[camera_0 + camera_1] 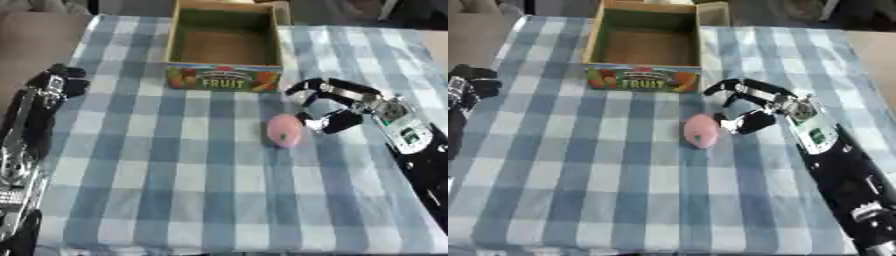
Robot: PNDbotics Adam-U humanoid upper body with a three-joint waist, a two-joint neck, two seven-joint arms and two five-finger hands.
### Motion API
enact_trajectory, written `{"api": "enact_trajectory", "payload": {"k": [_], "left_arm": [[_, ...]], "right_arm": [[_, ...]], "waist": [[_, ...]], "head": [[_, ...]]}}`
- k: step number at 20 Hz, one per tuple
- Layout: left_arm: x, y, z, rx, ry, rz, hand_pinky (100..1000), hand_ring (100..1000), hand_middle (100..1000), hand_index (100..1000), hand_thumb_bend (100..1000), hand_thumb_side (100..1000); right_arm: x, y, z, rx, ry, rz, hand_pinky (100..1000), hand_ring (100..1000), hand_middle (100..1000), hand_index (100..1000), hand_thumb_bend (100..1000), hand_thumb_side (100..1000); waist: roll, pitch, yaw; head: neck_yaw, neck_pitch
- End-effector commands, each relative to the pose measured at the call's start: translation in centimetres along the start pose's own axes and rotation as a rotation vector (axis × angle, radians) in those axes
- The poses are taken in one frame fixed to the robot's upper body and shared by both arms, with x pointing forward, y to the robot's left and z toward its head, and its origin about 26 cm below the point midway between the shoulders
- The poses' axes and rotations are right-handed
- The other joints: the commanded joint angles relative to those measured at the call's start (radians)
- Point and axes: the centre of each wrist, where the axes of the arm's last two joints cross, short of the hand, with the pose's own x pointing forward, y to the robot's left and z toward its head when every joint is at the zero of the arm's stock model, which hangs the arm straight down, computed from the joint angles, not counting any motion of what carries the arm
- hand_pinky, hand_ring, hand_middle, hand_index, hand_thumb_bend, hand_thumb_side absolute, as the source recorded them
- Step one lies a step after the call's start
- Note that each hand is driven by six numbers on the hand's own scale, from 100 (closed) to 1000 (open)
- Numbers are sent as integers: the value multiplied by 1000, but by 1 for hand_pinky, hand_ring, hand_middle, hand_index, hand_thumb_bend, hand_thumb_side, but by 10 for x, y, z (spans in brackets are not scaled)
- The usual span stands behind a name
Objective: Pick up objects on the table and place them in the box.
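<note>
A pink egg-shaped object (284,130) lies on the checked tablecloth in the middle of the table. My right hand (335,106) hovers just to its right, open, with fingers spread above and thumb low, close to the object but not closed round it. Behind them stands the open cardboard box (224,78) with "FRUIT" on its front wall; its inside looks empty. My left hand (59,82) hovers at the left edge of the table, far from the object, its fingers curled.
The blue and white checked cloth (175,175) covers most of the table, with wide bare room in front. Bare brown table top shows beyond the cloth's left edge.
</note>
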Motion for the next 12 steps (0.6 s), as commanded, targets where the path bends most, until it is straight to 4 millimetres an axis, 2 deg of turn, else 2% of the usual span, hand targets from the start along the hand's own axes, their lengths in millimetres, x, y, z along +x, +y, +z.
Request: {"api": "enact_trajectory", "payload": {"k": [1, 12], "left_arm": [[6, 5, -2, -1, -23, -18, 786, 722, 678, 706, 100, 819], [5, 5, -2, -7, -18, -20, 787, 723, 679, 707, 100, 818]], "right_arm": [[0, -6, 3, 21, 4, 24, 764, 1000, 870, 909, 100, 210], [3, -3, -5, 80, -24, 39, 767, 1000, 869, 908, 100, 214]], "waist": [[2, -17, -1], [-3, -27, -13]], "head": [[-2, 7], [-2, 15]]}}
